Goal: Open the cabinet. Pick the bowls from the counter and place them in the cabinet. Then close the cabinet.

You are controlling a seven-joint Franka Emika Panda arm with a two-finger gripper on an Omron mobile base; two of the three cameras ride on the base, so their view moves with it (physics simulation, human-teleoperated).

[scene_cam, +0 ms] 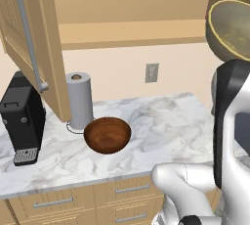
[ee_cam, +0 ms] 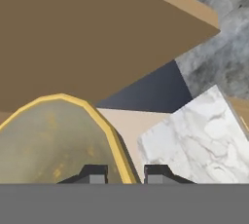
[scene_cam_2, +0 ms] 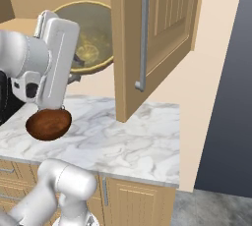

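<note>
— Where's the pale bowl [scene_cam_2: 87, 36] now?

— Up in the air, level with the open cabinet [scene_cam_2: 152, 38]. The fingers [ee_cam: 125, 173] are pinched together on its yellow rim, one on the inside and one on the outside, so the bowl hangs tilted from a single edge.

— And the other one?

— The brown wooden bowl [scene_cam: 107, 134] sits on the counter [scene_cam: 166, 126], around the middle of its depth, just beside the paper towel roll [scene_cam: 79, 99], with a black coffee machine [scene_cam: 22, 116] toward the left end. Untouched, I'd say.

— What worries you?

— That rim grip. A bowl held by one edge can swing or slip as the arm reaches in, and if it drops it lands on the marble, maybe on the brown bowl. The doors bother me too: the left door [scene_cam: 34, 38] and the right one both stand out over the counter, and a wide swing could clip one. Coming in too low, the bowl's underside may catch the shelf's front edge and twist loose.
</note>
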